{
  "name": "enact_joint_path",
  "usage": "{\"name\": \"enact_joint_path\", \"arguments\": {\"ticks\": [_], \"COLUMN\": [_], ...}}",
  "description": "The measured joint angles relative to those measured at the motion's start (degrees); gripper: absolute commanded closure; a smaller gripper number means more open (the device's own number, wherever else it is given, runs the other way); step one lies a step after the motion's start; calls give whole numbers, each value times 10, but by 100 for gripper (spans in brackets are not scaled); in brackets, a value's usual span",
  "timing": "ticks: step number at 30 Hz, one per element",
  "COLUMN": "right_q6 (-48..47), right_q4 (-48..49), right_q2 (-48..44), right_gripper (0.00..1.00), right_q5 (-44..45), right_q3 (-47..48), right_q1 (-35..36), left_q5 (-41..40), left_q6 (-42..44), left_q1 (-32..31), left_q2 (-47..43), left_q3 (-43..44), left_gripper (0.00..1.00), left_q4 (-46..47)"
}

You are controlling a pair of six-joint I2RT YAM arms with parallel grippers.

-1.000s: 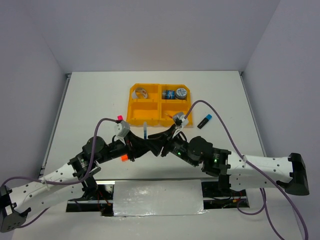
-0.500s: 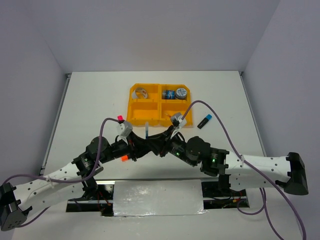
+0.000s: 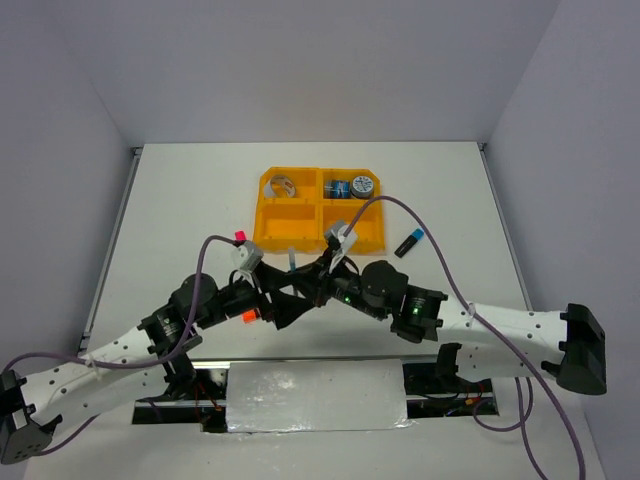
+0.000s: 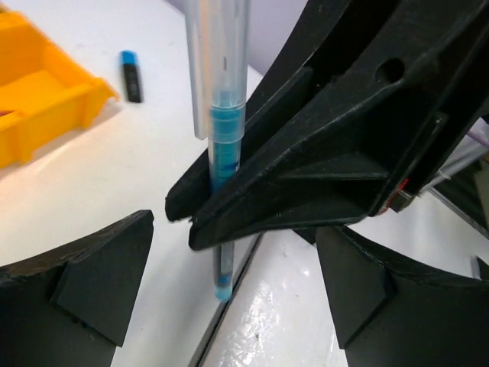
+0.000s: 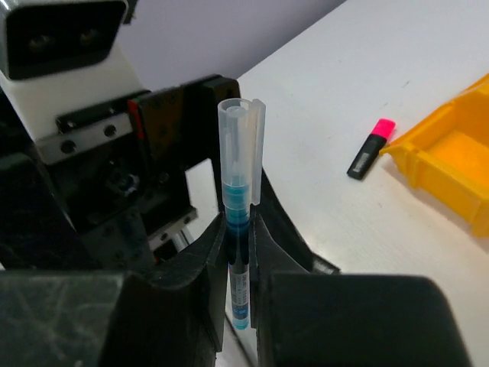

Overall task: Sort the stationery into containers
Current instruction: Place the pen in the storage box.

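Top view: arms hid most of blue pen (image 5: 241, 153). R gripper (image 5: 238, 241) clamped it upright mid-barrel, clear cap above jaws, tip below. L gripper (image 4: 229, 287) gaped wide, fingers either side of pen. Orange tray (image 5: 451, 168) cut off, beyond.

Stationery tallied by kind
3 markers are counted: pink-cap marker (image 5: 369, 153), orange-cap marker (image 3: 247, 316), blue-cap marker (image 3: 409, 243); 1 blue pen (image 4: 221, 145); 2 rolls: blue tape roll (image 3: 338, 188), grey tape roll (image 3: 362, 185); 1 silvery ring (image 3: 283, 185); 1 orange tray (image 3: 285, 218) w/ 4 compts.
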Motion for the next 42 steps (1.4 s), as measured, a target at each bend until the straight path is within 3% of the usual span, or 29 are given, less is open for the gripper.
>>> {"name": "enact_joint_path", "arguments": {"ticks": [6, 9, 15, 20, 24, 32, 37, 42], "right_q6": [-83, -150, -340, -450, -494, -515, -514, -507], "right_q4": [-7, -60, -184, -269, -317, -284, -266, -260], "right_q2": [14, 62, 231, 339, 375, 391, 425, 454], "right_gripper": [100, 100, 100, 100, 100, 99, 95, 84], "right_q5": [-156, -206, -144, -72, -44, -24, -24, -19], "right_q3": [5, 63, 256, 309, 306, 288, 288, 288], "right_q1": [-151, -228, -273, -301, -334, -366, -366, -366], "left_q5": [-113, -190, -247, -262, -284, -309, -311, -312], "left_q6": [-1, -20, -35, -32, -29, -28, -28, -28], "left_q1": [0, 0, 1, 1, 1, 1, 1, 1], "left_q2": [34, 54, 30, -32, -70, -110, -113, -113], "left_q3": [125, 186, 215, 238, 260, 256, 255, 252], "left_gripper": [1, 1, 1, 1, 1, 1, 1, 1], "left_q4": [-179, -288, -454, -535, -569, -590, -592, -592]}}
